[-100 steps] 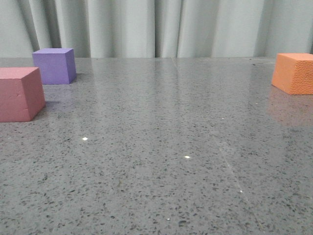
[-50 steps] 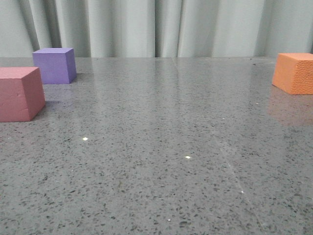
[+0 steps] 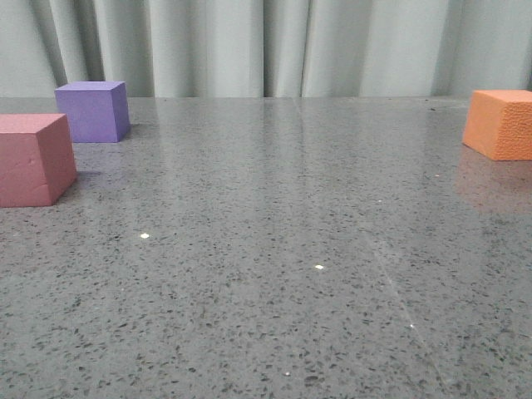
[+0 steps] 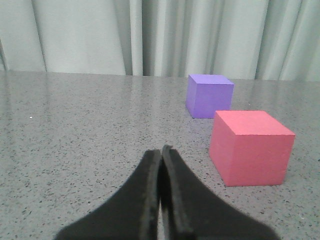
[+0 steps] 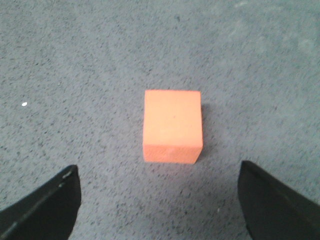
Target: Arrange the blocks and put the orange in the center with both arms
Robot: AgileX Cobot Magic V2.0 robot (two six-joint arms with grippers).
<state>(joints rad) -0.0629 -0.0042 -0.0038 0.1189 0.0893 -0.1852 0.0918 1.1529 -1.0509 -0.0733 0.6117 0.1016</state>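
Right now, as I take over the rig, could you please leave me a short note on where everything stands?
Left hand: shut, holding nothing, low over the table, with the pinkish-red cube and purple cube ahead of it and off to one side.
Right hand: open, above the orange cube, not touching it.
In the front view, pinkish-red and purple sit at far left, orange at far right.
Done: nothing placed yet.
Left: grasp the orange cube, set it in the center, and arrange the other two.
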